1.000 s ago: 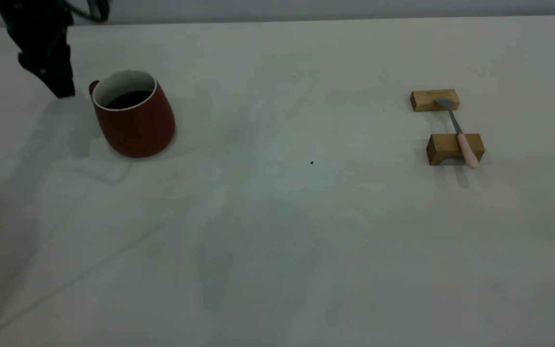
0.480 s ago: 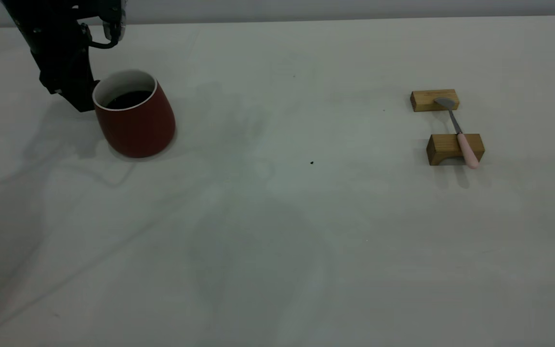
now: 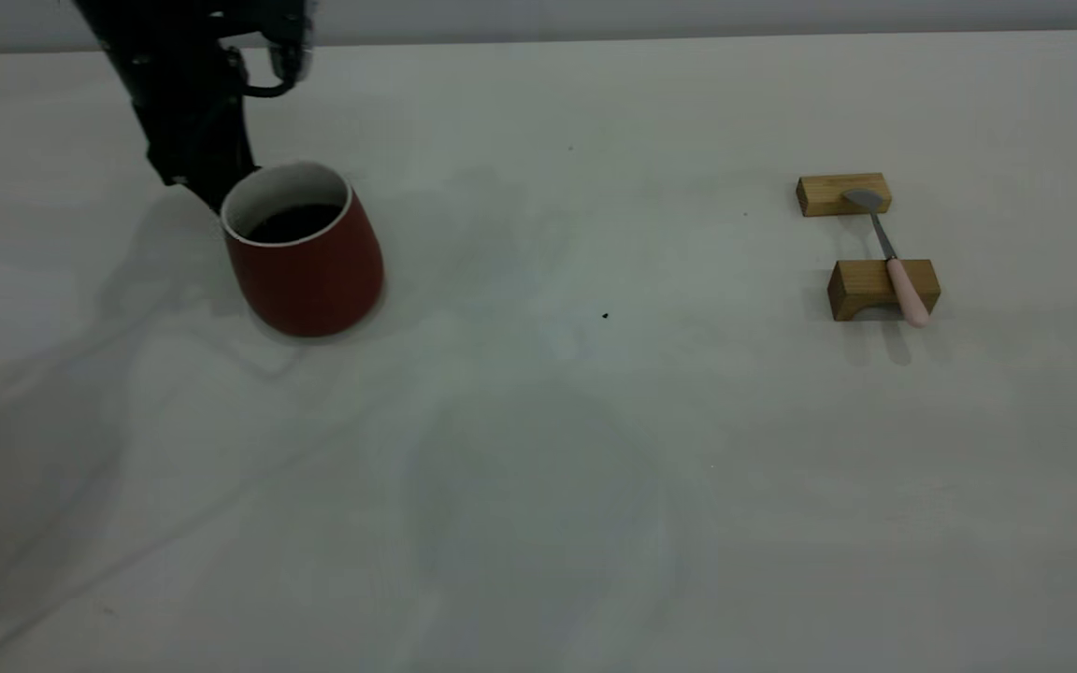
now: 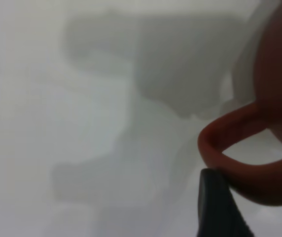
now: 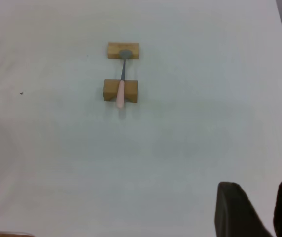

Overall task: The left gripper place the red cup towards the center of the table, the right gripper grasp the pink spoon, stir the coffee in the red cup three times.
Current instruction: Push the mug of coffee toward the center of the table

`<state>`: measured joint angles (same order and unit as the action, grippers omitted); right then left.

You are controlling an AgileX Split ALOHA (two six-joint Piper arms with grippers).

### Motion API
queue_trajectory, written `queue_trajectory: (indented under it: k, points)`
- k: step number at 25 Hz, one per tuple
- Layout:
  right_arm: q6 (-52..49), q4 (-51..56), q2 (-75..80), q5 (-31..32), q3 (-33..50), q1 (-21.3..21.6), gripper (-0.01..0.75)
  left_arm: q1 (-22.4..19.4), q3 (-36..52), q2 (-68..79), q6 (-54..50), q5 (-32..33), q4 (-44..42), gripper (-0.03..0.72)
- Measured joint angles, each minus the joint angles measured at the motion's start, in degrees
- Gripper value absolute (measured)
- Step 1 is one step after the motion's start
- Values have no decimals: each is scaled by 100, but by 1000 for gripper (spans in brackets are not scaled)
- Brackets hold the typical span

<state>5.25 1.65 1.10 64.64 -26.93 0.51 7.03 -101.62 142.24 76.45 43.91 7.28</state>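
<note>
The red cup (image 3: 307, 271) stands upright on the table (image 3: 538, 486) at the left, with dark coffee (image 3: 294, 222) inside. My left gripper (image 3: 213, 192) is behind its far left side, covering the handle there. In the left wrist view the red handle (image 4: 239, 173) lies between the black fingers (image 4: 217, 202), but my left gripper (image 4: 252, 200) is still open. The pink spoon (image 3: 894, 257) lies across two wooden blocks at the right. My right gripper (image 5: 259, 197) hovers well away from the spoon (image 5: 122, 84), open with nothing between its fingers.
The spoon's bowl rests on the far wooden block (image 3: 842, 194) and its pink handle on the near block (image 3: 880, 288). A small dark speck (image 3: 605, 316) marks the tabletop near the middle. The table's far edge runs behind the left arm.
My left gripper closed in on the cup's handle, then moved right and slightly nearer, and the cup moved with it. The spoon and blocks have not moved.
</note>
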Motion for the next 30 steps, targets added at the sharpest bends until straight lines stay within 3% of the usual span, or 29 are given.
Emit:
queue_trajectory:
  k: [9, 17, 23, 30]
  points:
    - [0, 0, 0, 0, 0, 0, 238, 275, 0, 0, -463, 104, -67, 434]
    - [0, 0, 0, 0, 0, 0, 238, 275, 0, -183, -1239, 902, -921, 433]
    - [0, 0, 0, 0, 0, 0, 238, 275, 0, -288, -1253, 1818, -728, 427]
    - [0, 0, 0, 0, 0, 0, 238, 275, 0, -288, -1253, 1933, -49, 426]
